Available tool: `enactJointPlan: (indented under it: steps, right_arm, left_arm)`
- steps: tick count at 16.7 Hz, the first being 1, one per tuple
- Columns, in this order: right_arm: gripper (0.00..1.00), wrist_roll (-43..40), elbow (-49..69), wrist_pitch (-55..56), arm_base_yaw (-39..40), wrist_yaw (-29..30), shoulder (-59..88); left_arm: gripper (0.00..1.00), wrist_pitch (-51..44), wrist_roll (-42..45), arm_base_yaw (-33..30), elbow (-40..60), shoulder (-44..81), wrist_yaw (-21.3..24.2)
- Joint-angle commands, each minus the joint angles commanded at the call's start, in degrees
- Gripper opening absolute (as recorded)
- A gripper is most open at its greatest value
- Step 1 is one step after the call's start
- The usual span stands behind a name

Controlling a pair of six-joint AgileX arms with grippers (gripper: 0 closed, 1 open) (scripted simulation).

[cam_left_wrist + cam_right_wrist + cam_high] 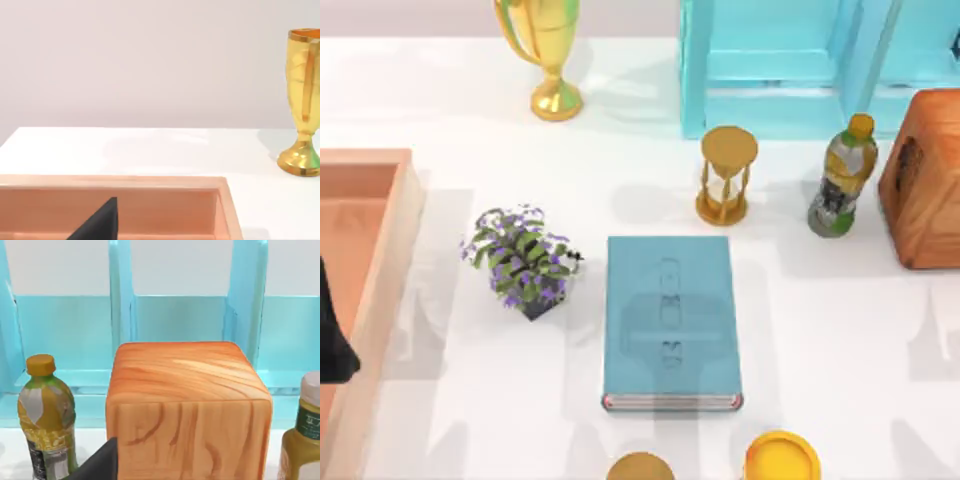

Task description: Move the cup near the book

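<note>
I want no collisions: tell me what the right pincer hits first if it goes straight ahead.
Most likely the wooden box, dead ahead in the right wrist view, with the bottle beside it; depth is unclear.

Overhead top view; low wrist views sharing its trophy (548, 50), bottle (842, 176)

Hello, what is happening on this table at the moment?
Nothing is being held yet. The cup stands at the table's back left, away from the book, with a yellow round object at the near edge. The left arm sits over the wooden tray on the left; the right wrist camera faces a wooden box and a bottle.
</note>
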Motion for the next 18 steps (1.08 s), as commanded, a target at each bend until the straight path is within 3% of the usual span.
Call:
enactJointPlan:
  steps: [4, 8, 18]
  right_arm:
    - [1.00, -1.8, 1.5, -1.8, -0.1, 0.0, 1.7]
    - [1.00, -12.7, 9.2, -11.7, -0.4, -0.2, 10.5]
    - [1.00, -65.6, 37.0, -54.8, -2.3, -0.6, 47.7]
  left_arm:
    - [1.00, 0.0, 0.0, 0.0, 0.0, 0.0, 0.0]
    - [1.00, 0.0, 0.0, 0.0, 0.0, 0.0, 0.0]
    - [1.00, 0.0, 0.0, 0.0, 0.0, 0.0, 0.0]
